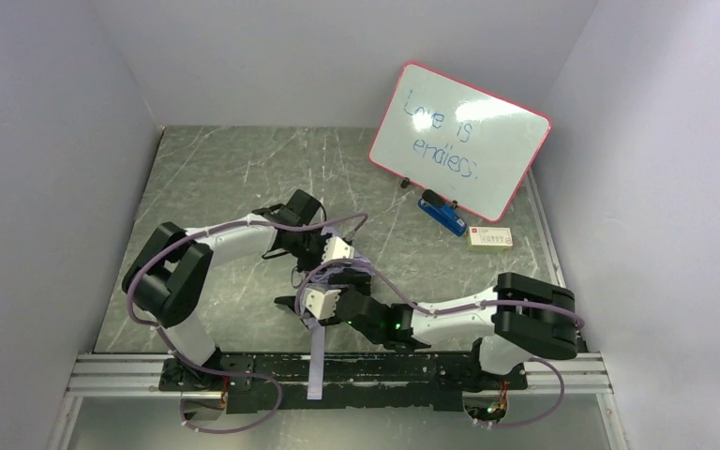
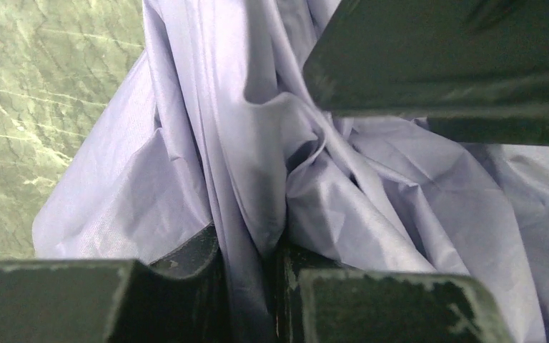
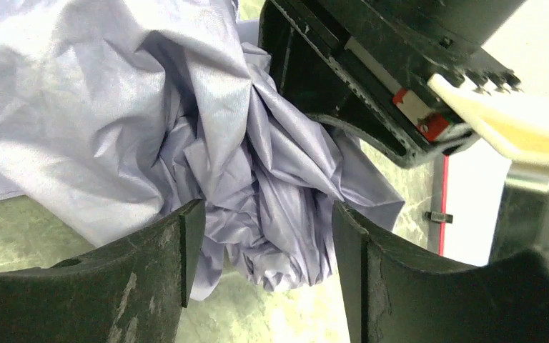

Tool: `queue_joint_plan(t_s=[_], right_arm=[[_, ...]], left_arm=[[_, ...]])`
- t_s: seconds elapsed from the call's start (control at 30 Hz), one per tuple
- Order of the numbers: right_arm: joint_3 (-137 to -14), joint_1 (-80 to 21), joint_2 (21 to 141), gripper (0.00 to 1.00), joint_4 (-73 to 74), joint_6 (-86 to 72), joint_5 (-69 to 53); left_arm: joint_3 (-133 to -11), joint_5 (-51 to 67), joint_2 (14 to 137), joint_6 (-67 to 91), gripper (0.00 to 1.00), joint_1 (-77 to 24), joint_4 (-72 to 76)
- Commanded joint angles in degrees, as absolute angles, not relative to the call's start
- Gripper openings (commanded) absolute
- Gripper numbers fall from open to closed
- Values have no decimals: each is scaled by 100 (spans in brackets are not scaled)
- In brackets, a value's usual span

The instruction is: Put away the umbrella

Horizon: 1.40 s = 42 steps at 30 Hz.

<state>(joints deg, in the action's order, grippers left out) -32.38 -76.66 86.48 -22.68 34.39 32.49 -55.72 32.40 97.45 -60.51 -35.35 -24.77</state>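
The umbrella (image 2: 207, 143) is a crumpled bundle of lavender fabric on the green marbled table. In the top view most of it is hidden under the two wrists. Only a long lavender strip (image 1: 315, 361) shows, reaching down across the front rail. My left gripper (image 2: 246, 250) is shut on a narrow fold of the fabric, pinched between its dark fingers. My right gripper (image 3: 264, 243) is open, with a bunched end of the umbrella (image 3: 286, 207) hanging between its fingers and a gap on each side. Both grippers meet over the middle of the table, left (image 1: 326, 267) and right (image 1: 298, 305).
A red-framed whiteboard (image 1: 459, 141) leans at the back right, with a blue stapler (image 1: 442, 216) and a small box (image 1: 489, 238) in front of it. White walls close in on three sides. An aluminium rail (image 1: 103, 375) runs along the near edge.
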Motion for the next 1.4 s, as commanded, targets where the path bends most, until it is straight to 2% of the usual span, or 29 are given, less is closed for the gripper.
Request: queue_joint_plan(t_s=[0.0, 0.23, 0.4, 0.53, 0.6, 0.67, 0.77, 0.9, 1.0, 1.13, 1.37], right_arm=[[-3094, -7767, 8328, 69, -2166, 2984, 3491], [-2965, -7844, 7094, 69, -1550, 2018, 3671], [-2612, -7841, 5971, 71, -1908, 526, 3904], [-2361, -7775, 5601, 74, -2060, -724, 4547], [-2609, -7421, 5655, 77, -1243, -1568, 4400], [-2937, -6627, 5779, 78, -439, -2186, 3432], [-3024, -5716, 5881, 78, -234, -2564, 2217], [-3275, -5231, 6222, 78, 206, -3282, 1871], [-3451, -5201, 6608, 76, 412, -4061, 1554], [-3255, -5346, 7106, 72, -271, -5159, 944], [-3689, -6529, 8181, 73, -576, -4952, 1907]], left_arm=[[-5535, 2581, 10246, -6004, 5, -3301, -2675], [-5678, 2564, 10063, -6038, 5, -2867, -2561], [-5571, 2486, 9802, -5874, 5, -2685, -2129], [-5374, 2200, 9590, -5713, 5, -2671, -1522], [-5264, 2087, 9455, -5664, 5, -2672, -1203], [-5125, 2009, 9274, -5615, 5, -2672, -916], [-4889, 1800, 8990, -5563, 5, -2680, -472], [-4683, 1409, 8782, -5438, 5, -2704, -56], [-4514, 1183, 8688, -5425, 5, -2716, 220], [-4368, 800, 8704, -5315, 5, -2716, 474], [-4277, 240, 8703, -4917, 5, -2716, 534]])
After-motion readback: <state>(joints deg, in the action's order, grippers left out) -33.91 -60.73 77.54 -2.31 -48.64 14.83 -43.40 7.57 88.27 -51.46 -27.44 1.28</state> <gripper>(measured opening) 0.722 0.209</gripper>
